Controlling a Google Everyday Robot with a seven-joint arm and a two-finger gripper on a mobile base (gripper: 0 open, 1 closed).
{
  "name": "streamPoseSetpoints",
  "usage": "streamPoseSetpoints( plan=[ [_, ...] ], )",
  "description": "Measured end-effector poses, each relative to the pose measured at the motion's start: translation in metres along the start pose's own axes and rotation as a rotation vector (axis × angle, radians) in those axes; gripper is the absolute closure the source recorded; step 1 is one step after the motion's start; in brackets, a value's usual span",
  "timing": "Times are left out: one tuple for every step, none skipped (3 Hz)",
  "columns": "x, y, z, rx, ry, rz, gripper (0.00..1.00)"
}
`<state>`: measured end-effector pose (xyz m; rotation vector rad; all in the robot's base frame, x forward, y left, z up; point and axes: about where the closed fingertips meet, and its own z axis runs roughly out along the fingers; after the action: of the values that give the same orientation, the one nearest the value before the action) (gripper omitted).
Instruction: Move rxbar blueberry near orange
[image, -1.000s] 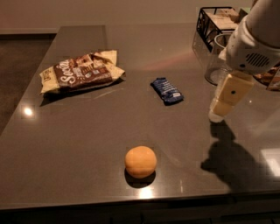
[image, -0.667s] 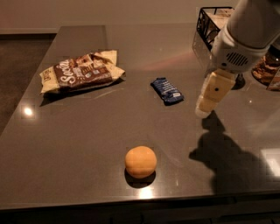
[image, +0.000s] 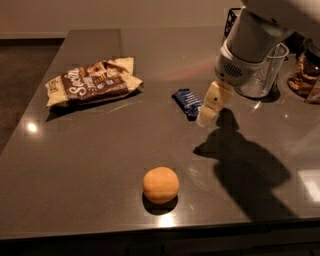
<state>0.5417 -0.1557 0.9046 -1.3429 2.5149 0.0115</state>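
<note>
The rxbar blueberry (image: 187, 102), a small dark blue bar, lies flat on the dark table (image: 100, 165) near the middle. The orange (image: 160, 184) sits nearer the front edge, well apart from the bar. My gripper (image: 206, 118) hangs from the white arm at the upper right, its cream fingertips (image: 212, 105) right beside the bar's right end, well above the table. It holds nothing that I can see.
A brown-and-cream snack bag (image: 92, 82) lies at the left. A clear plastic cup (image: 260, 75) stands behind the arm, with a black wire basket (image: 231, 20) at the back and a crumpled wrapper (image: 302, 77) at the right edge.
My arm has swung left and down, bringing the gripper from the table's right side to the right end of the blue bar. The bar and orange have not moved.
</note>
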Motion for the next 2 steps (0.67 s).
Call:
streamPoseSetpoints(
  plan=[
    [-0.014, -0.008, 0.023, -0.03, -0.004, 0.065, 0.0],
    [-0.032, -0.013, 0.045, -0.05, 0.0, 0.114, 0.0]
  ],
)
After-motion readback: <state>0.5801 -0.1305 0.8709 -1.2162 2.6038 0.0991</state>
